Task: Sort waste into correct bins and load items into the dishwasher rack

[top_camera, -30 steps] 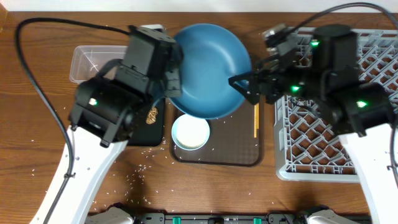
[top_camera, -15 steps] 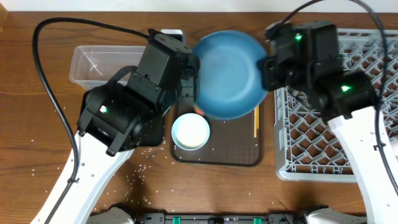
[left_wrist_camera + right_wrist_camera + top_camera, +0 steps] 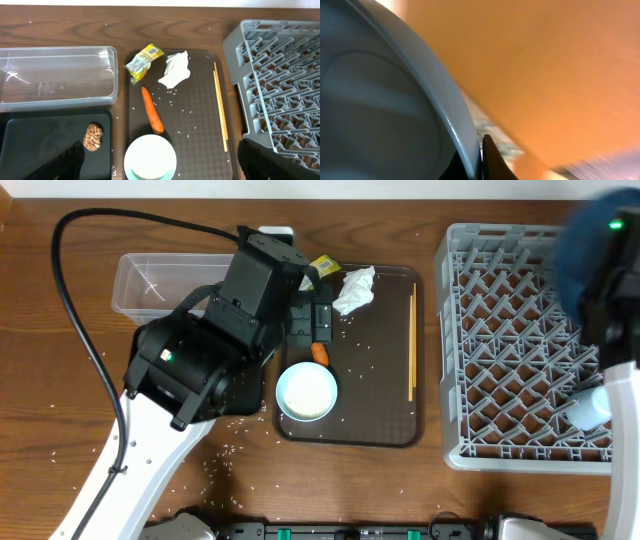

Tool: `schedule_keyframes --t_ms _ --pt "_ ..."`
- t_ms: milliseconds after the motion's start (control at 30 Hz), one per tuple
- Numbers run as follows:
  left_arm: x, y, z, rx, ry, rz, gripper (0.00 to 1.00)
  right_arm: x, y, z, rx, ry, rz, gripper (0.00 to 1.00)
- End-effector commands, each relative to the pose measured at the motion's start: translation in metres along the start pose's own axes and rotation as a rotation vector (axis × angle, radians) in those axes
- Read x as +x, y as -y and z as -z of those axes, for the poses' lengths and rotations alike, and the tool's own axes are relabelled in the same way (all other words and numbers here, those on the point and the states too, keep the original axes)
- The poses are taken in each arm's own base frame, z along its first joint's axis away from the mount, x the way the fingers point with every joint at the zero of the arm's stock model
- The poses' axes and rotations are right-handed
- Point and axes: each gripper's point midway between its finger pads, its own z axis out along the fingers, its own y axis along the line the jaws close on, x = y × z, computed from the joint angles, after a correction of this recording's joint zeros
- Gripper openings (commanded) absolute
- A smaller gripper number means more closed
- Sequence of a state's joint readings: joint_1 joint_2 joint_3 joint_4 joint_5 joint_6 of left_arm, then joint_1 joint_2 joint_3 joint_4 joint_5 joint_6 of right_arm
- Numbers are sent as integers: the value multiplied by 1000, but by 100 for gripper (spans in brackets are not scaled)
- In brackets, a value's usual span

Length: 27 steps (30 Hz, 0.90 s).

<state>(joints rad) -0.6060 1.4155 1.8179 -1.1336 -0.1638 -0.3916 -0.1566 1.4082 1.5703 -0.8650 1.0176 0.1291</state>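
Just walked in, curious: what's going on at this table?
The right arm's fingers are shut on the rim of a dark-blue round dish, held over the grey dishwasher rack. The left arm's fingers are open over the brown serving tray, where an orange carrot, crumpled white tissue, yellow-green wrapper and white bowl lie.

The dark-blue dish (image 3: 588,238) is seen blurred and cut off from above. The black tray (image 3: 45,140) is mostly hidden there by the left arm (image 3: 200,360). The white bowl (image 3: 150,159) is cut off in the left wrist view.
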Motion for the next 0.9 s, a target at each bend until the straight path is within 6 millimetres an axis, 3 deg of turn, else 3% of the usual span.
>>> schedule_keyframes --t_ms 0,267,467,633,867 --pt "-1 -3 7 -6 12 -6 98 2 47 -21 297 -11 -60 1" --pt "4 -6 7 -17 -10 -11 98 21 17 -73 409 -94 92 1" --pt "12 -9 7 -32 -40 -19 98 35 -21 -102 422 -135 259 1" --pt "12 -9 7 -32 -40 -19 98 35 -53 -109 389 -130 393 1" --pt "12 -9 7 -32 -41 -19 98 39 -83 -106 284 -129 511 1"
